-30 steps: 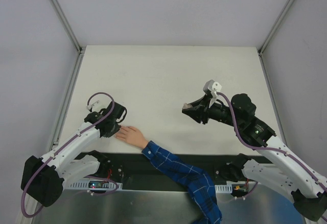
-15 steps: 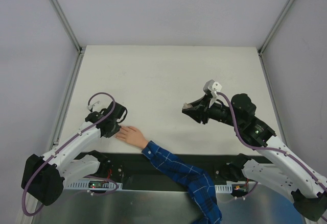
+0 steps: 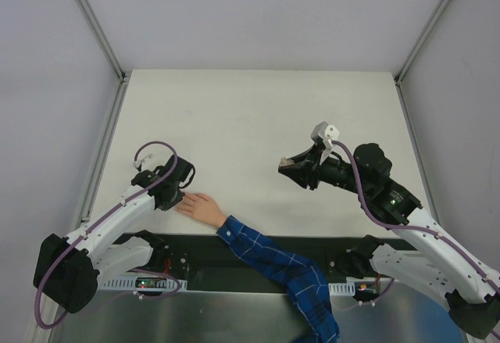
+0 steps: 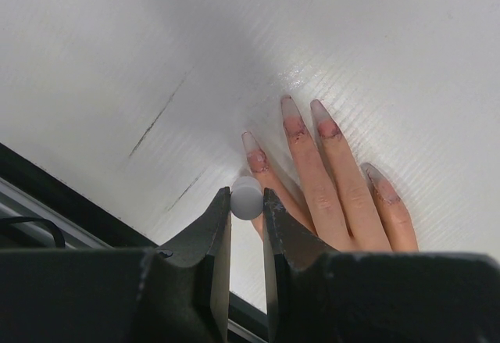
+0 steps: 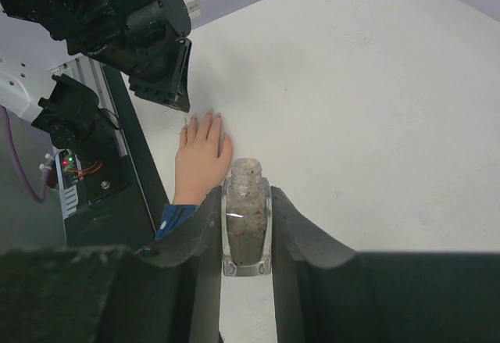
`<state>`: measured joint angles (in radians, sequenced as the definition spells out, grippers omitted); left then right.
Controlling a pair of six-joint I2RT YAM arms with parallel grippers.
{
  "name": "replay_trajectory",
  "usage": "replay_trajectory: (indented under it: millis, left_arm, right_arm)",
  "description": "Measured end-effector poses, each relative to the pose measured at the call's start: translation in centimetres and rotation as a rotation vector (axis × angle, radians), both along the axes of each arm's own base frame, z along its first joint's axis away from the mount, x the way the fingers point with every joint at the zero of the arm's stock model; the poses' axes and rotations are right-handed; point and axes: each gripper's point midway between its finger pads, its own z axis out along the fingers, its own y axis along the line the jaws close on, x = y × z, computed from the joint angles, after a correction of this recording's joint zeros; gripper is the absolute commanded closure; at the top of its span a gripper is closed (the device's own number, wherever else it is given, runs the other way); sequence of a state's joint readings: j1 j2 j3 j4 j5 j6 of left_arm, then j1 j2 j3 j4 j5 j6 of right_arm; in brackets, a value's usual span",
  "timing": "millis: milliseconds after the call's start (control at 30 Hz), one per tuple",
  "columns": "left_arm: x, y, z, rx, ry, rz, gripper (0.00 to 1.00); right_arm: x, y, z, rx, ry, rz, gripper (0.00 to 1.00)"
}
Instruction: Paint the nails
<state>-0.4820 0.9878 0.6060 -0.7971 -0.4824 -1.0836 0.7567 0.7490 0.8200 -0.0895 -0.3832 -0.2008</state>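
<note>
**White table (image 3: 258, 108), hand laid flat at near edge**

At near edge, blue plaid sleeve (image 3: 273, 269) leading to pale hand (image 3: 205, 209), palm down, fingers pointing left. Nails (image 4: 289, 108) long, pointed, smudged reddish near the cuticles. Right over one outer finger, left gripper (image 4: 247, 202) pinching a small pale round knob (image 4: 247, 197); contact with the finger unclear. Farther out, well apart to the right, right gripper (image 5: 247, 226) clamped tight on a small clear bottle (image 5: 245, 183).
</note>
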Motion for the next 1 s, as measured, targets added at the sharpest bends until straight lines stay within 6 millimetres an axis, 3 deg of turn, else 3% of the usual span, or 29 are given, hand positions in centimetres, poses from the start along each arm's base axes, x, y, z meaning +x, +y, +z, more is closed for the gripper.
replay_trajectory:
  millis: [1000]
  left_arm:
    - [0.56,-0.51,-0.06,-0.032,-0.006,-0.012,1.0]
  right_arm:
    - [0.02,0.01,0.06,0.003,0.001,-0.001,1.0]
